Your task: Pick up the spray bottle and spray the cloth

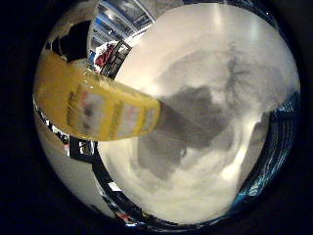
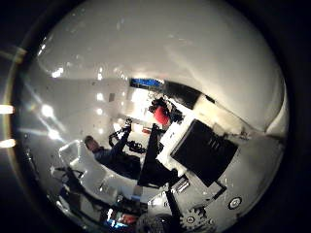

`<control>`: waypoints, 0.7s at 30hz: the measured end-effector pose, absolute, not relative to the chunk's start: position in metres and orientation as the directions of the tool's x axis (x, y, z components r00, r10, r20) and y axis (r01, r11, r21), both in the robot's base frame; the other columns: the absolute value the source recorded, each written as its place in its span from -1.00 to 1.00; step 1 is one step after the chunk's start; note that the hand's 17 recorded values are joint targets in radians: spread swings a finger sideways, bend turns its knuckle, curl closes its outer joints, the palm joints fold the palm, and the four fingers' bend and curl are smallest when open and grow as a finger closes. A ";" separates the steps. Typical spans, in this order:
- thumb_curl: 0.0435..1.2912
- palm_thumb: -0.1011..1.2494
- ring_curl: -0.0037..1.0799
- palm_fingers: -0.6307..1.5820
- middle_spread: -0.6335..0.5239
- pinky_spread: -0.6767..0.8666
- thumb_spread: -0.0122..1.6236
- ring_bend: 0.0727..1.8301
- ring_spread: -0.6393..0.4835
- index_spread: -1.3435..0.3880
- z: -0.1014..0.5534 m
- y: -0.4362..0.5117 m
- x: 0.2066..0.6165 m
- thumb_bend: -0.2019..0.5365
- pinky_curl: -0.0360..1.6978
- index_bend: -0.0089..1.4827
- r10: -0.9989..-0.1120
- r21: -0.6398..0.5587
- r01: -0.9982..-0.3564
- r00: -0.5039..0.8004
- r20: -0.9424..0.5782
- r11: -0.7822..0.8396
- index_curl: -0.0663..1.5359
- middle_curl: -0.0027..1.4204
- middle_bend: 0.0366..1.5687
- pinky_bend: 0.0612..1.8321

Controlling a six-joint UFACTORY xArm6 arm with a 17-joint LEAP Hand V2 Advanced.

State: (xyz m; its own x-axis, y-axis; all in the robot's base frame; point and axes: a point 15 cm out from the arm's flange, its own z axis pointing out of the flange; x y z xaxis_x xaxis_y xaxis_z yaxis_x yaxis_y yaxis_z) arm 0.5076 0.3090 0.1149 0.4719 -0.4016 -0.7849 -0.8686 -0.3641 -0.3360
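The yellow spray bottle (image 1: 98,110) with a pale label lies close across the palm, raised above the table. Beyond its end, a blue cloth (image 1: 195,117) with pale stripes lies at the right edge of the white table (image 1: 210,39). My right hand (image 2: 204,150) shows as white and black parts with a small gear, its fingers bent in across the thumb side view, and it appears to hold the bottle. A smooth white curved surface (image 2: 194,48) sits very near the palm; I cannot tell what it is. The bottle's nozzle is hidden.
The blue along the table's right edge is the striped cloth. Shelving and a red object (image 1: 105,54) stand in the room behind the bottle. Ceiling lights (image 2: 48,111) and room clutter fill the rest of the thumb side view.
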 end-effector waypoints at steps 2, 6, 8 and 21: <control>-0.42 0.07 -0.22 -0.58 0.03 -0.10 0.25 -0.29 -0.02 0.09 0.114 0.308 0.499 -0.59 0.07 -0.71 -0.399 -0.320 -0.858 0.478 -0.783 -0.402 -0.24 -0.46 -0.43 -0.35; -0.51 -0.07 -0.40 -0.53 0.11 0.23 0.21 -0.52 0.13 0.07 0.117 0.307 0.492 -0.57 -0.15 -0.82 -0.396 -0.304 -0.849 0.482 -0.782 -0.433 -0.42 -0.55 -0.68 -0.54; -0.53 -0.08 -0.44 -0.51 0.12 0.29 0.19 -0.57 0.16 0.08 0.126 0.304 0.495 -0.54 -0.22 -0.82 -0.397 -0.317 -0.844 0.494 -0.774 -0.433 -0.47 -0.56 -0.74 -0.57; -0.59 -0.13 -0.49 -0.44 0.14 0.37 0.16 -0.66 0.22 0.09 0.147 0.227 0.519 -0.53 -0.44 -0.79 -0.480 -0.336 -0.834 0.532 -0.697 -0.437 -0.62 -0.59 -0.81 -0.55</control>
